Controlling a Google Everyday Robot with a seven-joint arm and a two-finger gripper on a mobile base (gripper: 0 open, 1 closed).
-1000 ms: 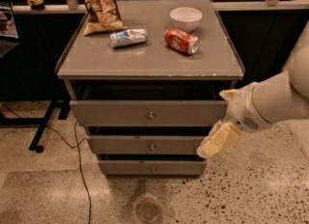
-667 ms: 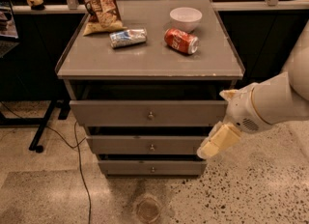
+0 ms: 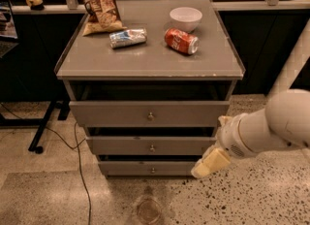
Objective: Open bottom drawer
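Note:
A grey cabinet holds three stacked drawers. The bottom drawer is the lowest and slimmest front, with a small round metal knob at its centre and a thin dark gap above it. My gripper hangs at the end of the white arm, just off the bottom drawer's right end and right of the knob. It touches nothing that I can see.
On the cabinet top lie a chip bag, a crushed silver can, a red soda can and a white bowl. A black cable trails on the speckled floor at the left, beside a dark stand leg.
My gripper has dropped lower and slightly left, from the middle drawer's height to the bottom drawer's level. The drawers and the items on top have not moved.

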